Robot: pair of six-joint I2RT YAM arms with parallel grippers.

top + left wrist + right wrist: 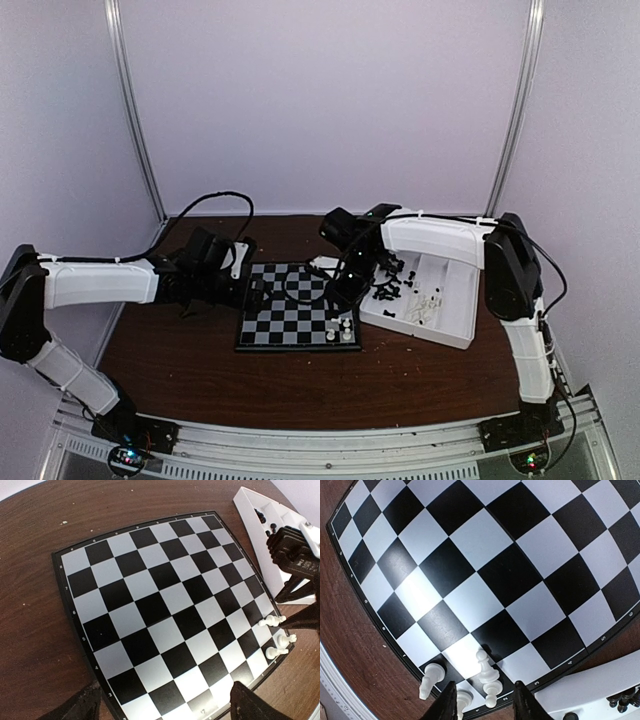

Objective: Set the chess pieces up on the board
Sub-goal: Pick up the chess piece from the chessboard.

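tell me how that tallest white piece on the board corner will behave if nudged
The tallest white piece looks slim over a small base, so it would probably tip rather than slide. It seems to be small plastic, likely very light. Two white neighbours stand close, so a fall might knock them.

My dark brown surface (200, 370) carries the board (290, 315) near its middle, with a white tray (455, 285) just beside it, toward the right edge.
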